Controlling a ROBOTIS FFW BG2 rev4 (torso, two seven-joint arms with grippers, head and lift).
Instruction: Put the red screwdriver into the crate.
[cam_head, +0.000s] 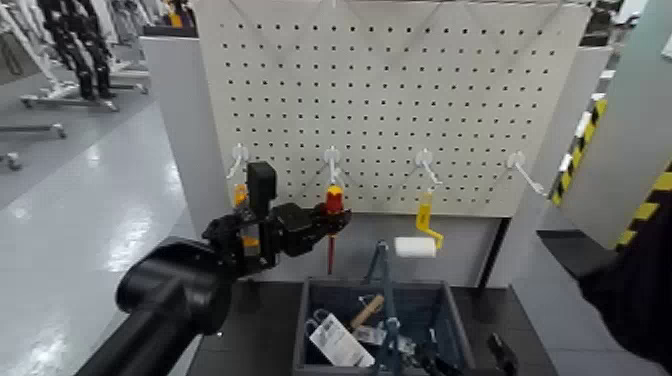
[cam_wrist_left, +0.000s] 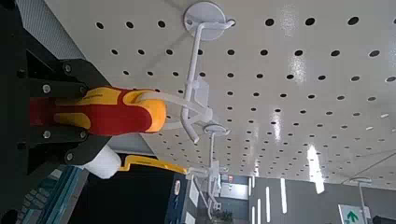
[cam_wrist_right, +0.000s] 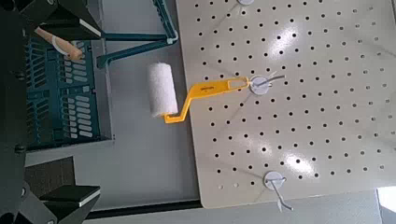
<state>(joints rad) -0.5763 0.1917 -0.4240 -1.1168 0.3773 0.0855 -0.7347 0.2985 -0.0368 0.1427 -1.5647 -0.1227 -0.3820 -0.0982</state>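
Fingers of my left gripper (cam_head: 336, 222) pinch the red screwdriver (cam_head: 333, 205); its shaft points down, seemingly behind the crate's (cam_head: 462, 335) far rim.

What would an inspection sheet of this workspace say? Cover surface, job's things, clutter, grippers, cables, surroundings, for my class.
Surface: dark, under the crate.
Job's things: red screwdriver upright below a hook, outside the crate.
Clutter: white card and wooden handle in the crate; paint roller hanging.
Grippers: left shut on the screwdriver's handle; right open, by the crate.
Cables: nothing seen.
Surroundings: pegboard behind; yellow-black tape beyond, at the robot's right.
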